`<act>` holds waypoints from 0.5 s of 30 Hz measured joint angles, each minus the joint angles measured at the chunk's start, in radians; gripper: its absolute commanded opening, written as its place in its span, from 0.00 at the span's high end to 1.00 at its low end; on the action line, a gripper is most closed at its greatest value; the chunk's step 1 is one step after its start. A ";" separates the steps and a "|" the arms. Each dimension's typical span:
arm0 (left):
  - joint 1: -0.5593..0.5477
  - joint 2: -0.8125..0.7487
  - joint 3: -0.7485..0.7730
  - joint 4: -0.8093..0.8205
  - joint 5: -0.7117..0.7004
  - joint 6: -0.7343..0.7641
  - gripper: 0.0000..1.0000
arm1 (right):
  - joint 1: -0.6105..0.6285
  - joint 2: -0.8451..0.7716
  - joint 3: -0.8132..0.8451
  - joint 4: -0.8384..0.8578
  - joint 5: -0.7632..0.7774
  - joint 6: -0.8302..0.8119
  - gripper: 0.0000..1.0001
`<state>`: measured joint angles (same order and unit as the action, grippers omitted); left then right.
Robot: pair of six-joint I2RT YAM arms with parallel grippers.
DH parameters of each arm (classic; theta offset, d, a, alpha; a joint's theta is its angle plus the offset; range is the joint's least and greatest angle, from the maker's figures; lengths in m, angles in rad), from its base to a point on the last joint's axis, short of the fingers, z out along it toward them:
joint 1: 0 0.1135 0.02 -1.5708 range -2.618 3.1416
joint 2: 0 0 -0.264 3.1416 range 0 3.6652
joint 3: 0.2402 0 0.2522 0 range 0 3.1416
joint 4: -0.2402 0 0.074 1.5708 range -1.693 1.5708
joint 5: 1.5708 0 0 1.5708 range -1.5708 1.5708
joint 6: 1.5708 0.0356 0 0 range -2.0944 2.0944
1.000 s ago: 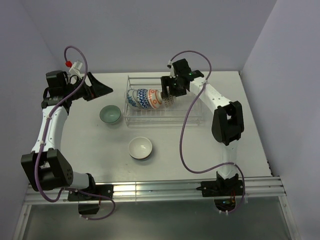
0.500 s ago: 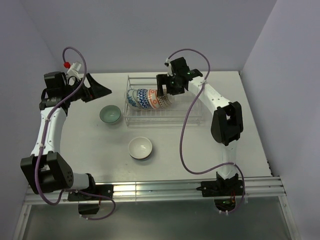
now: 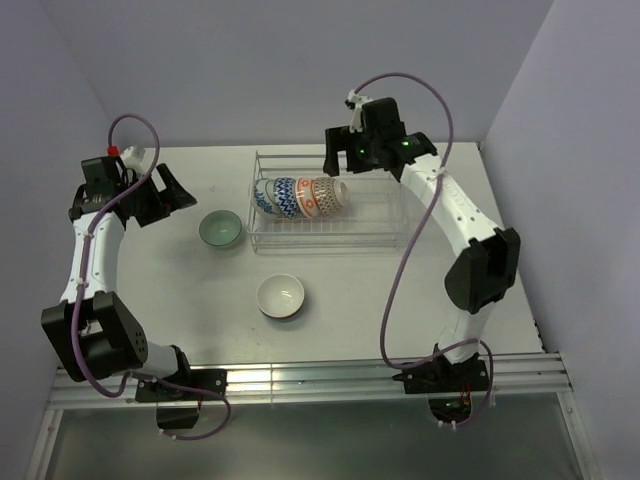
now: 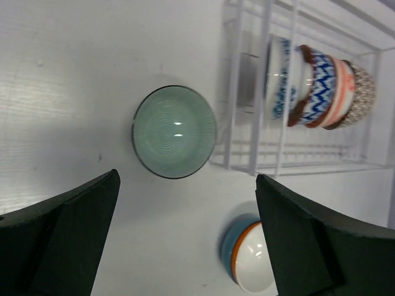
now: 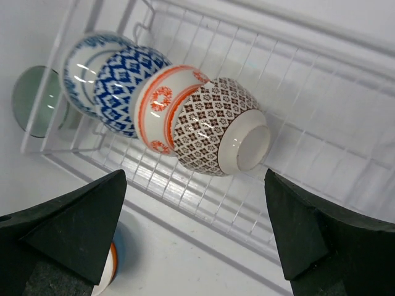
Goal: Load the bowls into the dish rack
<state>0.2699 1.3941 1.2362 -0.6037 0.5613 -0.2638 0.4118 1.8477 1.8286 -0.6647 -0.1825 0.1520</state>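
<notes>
The clear dish rack (image 3: 380, 240) stands at the back middle of the table. Several bowls lie nested on their sides in its left half: two blue-and-white patterned ones (image 5: 129, 83), an orange-red one (image 5: 163, 105) and a grey-brown one (image 5: 216, 126) at the right end. My right gripper (image 3: 338, 160) hangs open above the rack's back edge, holding nothing and clear of the bowls. A pale green bowl (image 3: 220, 228) sits upright left of the rack. A white bowl with a blue outside (image 3: 280, 296) sits nearer. My left gripper (image 3: 168, 195) is open, left of the green bowl.
The rack's right half (image 5: 321, 123) holds nothing. In the left wrist view the green bowl (image 4: 174, 131) is ahead of the fingers, with the white bowl (image 4: 253, 262) beside the right finger. Walls close the table at the back and sides.
My right gripper opened, let go of the grey-brown bowl in the rack and rose back away from it. My left arm drew back to the left.
</notes>
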 measured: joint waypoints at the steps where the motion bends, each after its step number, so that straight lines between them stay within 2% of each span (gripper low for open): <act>1: 0.000 0.005 -0.009 -0.003 -0.031 0.007 0.07 | -0.004 -0.026 -0.002 0.000 0.001 -0.004 0.00; 8: 0.000 0.120 -0.057 0.016 -0.096 0.019 0.23 | -0.103 -0.223 -0.034 0.026 -0.001 0.000 0.00; 15: -0.016 0.270 -0.104 0.057 -0.093 0.010 0.32 | -0.281 -0.309 -0.150 0.037 -0.047 0.011 0.00</act>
<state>0.2535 1.6646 1.1320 -0.5465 0.4679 -0.2539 0.1307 1.5391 1.6791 -0.6273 -0.2295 0.1635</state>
